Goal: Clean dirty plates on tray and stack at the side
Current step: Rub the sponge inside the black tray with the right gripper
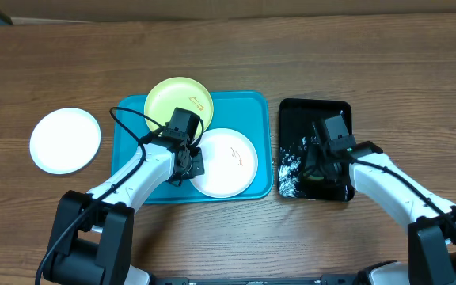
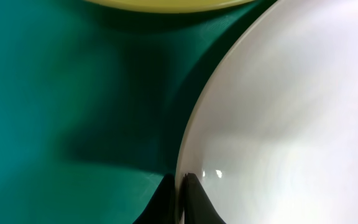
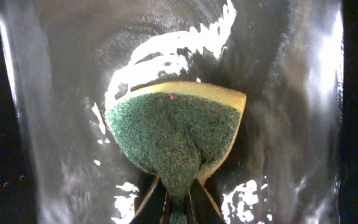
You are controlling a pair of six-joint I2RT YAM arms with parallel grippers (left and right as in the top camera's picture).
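Observation:
On the turquoise tray [image 1: 130, 127] lie a pale yellow-green plate [image 1: 179, 101] at the back and a white plate [image 1: 229, 162] with orange-brown smears at the front right. My left gripper [image 1: 191, 164] is shut on the white plate's left rim; in the left wrist view its black fingertips [image 2: 180, 198] pinch the rim of that plate [image 2: 291, 112] over the tray [image 2: 55, 93]. My right gripper [image 1: 320, 169] is down in the black tray [image 1: 315, 111], shut on a sponge [image 3: 176, 127] with a green scouring face and a yellow body, seen squeezed between the right gripper's jaws [image 3: 179, 208].
A clean-looking white plate [image 1: 65, 140] lies alone on the wooden table left of the turquoise tray. The glossy black tray [image 3: 48, 137] is wet, with white foam patches [image 1: 289, 168] along its left side. The yellow-green plate's edge [image 2: 166, 5] is near the held rim.

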